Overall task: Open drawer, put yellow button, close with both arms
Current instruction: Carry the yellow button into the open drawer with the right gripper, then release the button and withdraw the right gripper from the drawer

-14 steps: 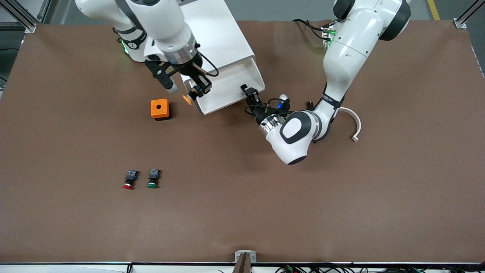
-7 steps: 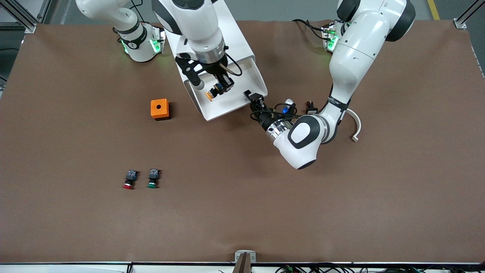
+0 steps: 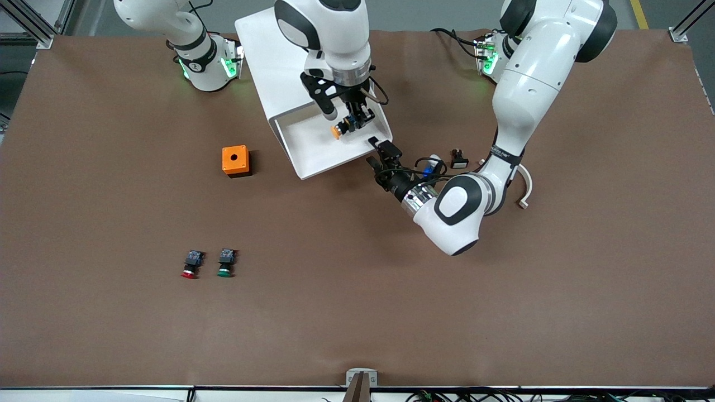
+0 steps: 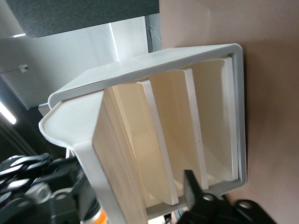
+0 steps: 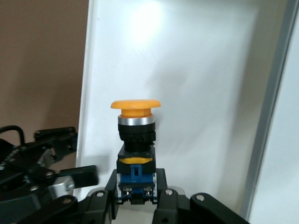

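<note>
You see the drawer (image 3: 313,142) pulled out of the white cabinet (image 3: 273,61), its tray open toward the front camera. The right gripper (image 3: 353,121) hangs over the open tray, at the side toward the left arm's end of the table, and its fingers are clamped on the blue rear block of the yellow button (image 3: 337,132). In the right wrist view the yellow button (image 5: 136,135) stands out from the fingers (image 5: 161,193) with its orange-yellow cap pointing away from the wrist, over the white floor of the drawer (image 5: 187,93). The left gripper (image 3: 382,153) sits at the drawer's front corner toward the left arm's end; it is most of the way open, though you cannot tell from these views whether it is still moving. Nearer the front camera, the orange box (image 3: 236,161) lies toward the right arm's end, and the red button (image 3: 190,264) and green button (image 3: 225,263) lie side by side, nearer still.
</note>
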Motion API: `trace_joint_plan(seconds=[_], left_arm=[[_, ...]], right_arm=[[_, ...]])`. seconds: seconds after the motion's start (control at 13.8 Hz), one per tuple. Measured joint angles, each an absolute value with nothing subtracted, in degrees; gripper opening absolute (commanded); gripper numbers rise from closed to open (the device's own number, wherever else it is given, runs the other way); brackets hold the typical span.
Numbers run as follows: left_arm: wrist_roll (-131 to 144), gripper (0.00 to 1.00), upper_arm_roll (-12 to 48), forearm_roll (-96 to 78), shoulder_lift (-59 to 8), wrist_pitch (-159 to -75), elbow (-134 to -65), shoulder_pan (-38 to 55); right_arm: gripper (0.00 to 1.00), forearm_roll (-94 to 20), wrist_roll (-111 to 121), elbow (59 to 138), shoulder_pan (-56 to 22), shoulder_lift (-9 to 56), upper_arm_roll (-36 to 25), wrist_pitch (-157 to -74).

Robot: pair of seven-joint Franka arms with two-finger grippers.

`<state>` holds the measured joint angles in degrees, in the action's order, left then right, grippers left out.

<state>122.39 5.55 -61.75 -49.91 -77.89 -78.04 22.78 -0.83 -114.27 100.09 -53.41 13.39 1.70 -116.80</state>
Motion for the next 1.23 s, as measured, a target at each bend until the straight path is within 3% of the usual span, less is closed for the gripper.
trace_joint_plan(seconds=[0.22, 0.43, 0.58, 1.01, 1.23], left_arm=[[114.3, 0.97, 5.5, -61.5, -49.4, -77.9, -76.7, 21.1], [102.3, 0.98, 5.4, -59.8, -48.6, -77.9, -74.8, 19.0], [93.2, 0.98, 5.3, -58.0, -48.3, -77.9, -73.0, 18.2], [68.6, 0.99, 1.9, -48.7, -47.1, -80.4, -67.9, 19.0], [58.9, 0.99, 1.8, -39.8, -43.1, -85.6, -67.0, 19.4]], right_arm=[[0.03, -0.8, -115.6, 100.1, -53.8, 14.1, 1.7, -116.8], [0.34, -0.8, -115.8, 100.1, -53.8, 14.9, 1.3, -116.8], [1.00, -0.9, -115.8, 100.1, -53.8, 15.3, 1.2, -116.8], [1.00, -1.1, -113.2, 97.5, -53.3, 15.8, 0.9, -115.6], [1.00, -2.7, -103.3, 91.4, -50.3, 15.7, 0.6, -106.6]])
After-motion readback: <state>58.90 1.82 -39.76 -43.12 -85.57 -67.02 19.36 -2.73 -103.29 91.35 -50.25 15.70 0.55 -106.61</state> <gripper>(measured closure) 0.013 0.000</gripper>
